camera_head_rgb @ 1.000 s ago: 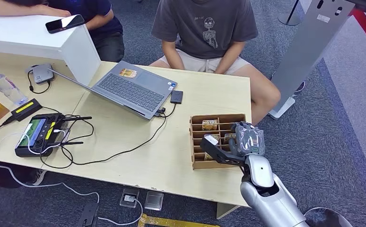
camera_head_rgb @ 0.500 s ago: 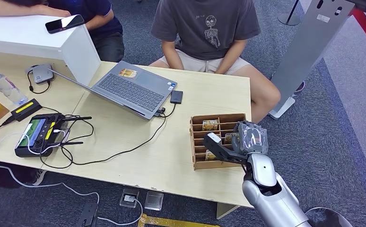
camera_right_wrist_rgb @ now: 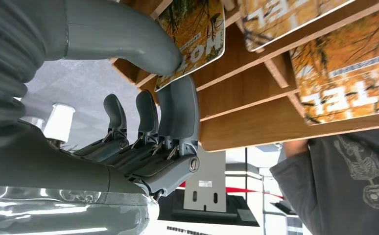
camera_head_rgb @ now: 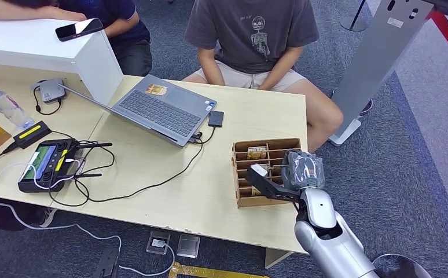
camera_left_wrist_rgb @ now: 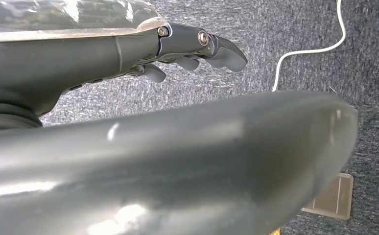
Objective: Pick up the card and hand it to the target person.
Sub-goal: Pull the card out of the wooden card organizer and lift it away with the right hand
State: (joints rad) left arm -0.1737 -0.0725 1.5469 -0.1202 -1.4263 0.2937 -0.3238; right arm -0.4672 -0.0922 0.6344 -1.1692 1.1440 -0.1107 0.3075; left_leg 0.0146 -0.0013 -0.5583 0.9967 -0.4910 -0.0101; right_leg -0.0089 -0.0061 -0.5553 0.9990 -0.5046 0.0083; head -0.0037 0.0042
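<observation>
right hand (camera_right_wrist_rgb: 143, 122): pinching card (camera_right_wrist_rgb: 195, 36) in wooden rack (camera_head_rgb: 266, 172) | left hand (camera_left_wrist_rgb: 187, 49): loosely curled, holding nothing | rack: worktop (camera_head_rgb: 169, 197) near-right corner

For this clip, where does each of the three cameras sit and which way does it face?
Head view: high on the body, looking forward and down at the table, the wooden card rack and the right hand.
Left wrist view: behind the left hand, facing carpet and a white cable.
Right wrist view: behind the right hand, whose thumb and finger pinch a card in the rack.
Shared: rack, cards, the seated person's skeleton T-shirt.
</observation>
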